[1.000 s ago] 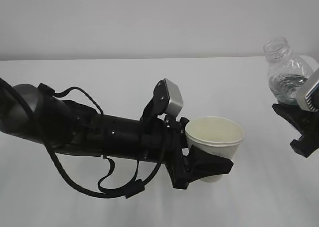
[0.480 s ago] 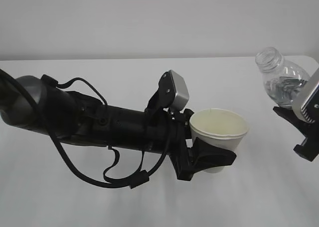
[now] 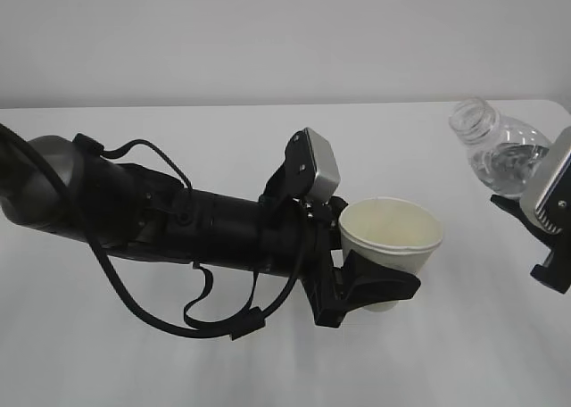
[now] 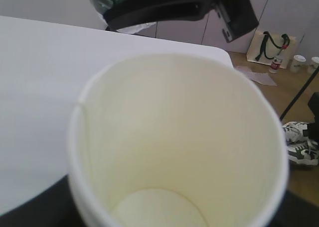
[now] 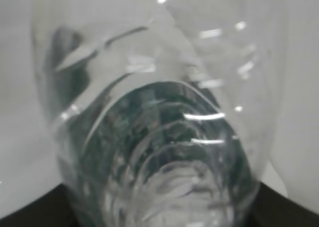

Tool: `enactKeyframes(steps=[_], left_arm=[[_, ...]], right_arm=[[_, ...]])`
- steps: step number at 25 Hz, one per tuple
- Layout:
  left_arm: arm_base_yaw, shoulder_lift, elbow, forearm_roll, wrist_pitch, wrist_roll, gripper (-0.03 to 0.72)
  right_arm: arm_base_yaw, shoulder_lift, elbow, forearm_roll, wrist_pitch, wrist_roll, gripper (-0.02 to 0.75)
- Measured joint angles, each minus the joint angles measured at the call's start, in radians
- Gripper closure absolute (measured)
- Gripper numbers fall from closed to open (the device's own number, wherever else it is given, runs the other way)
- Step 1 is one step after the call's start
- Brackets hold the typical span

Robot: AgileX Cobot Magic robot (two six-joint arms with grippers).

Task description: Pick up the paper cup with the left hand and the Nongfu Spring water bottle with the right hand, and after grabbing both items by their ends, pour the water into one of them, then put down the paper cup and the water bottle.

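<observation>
Left hand (image 3: 370,286) jaws clamp paper cup (image 3: 392,246) low on wall, upright, above white bench (image 3: 268,371). Right hand (image 3: 535,237) jaws grip Nongfu Spring water bottle (image 3: 500,153) base, neck tilted toward cup, well apart.

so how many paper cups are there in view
3. One paper cup is held off the table in the left pincer, just left of the tilted water bottle. Two others show in the background; none look hidden.
</observation>
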Motion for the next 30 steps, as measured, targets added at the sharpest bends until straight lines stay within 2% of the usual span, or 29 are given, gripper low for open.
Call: enactKeyframes(steps=[10,18,30], left_arm=[[-0.020,0.000,0.000,-0.009,0.000,0.049,0.224],[-0.044,0.004,0.000,-0.116,-0.018,0.081,0.224],[-0.044,0.018,0.000,-0.130,-0.043,0.085,0.225]], right_arm=[[0.000,0.000,0.000,0.000,0.015,-0.100,0.334],[0.000,0.000,0.000,0.000,0.016,-0.163,0.335],[0.000,0.000,0.000,0.000,0.016,-0.250,0.334]])
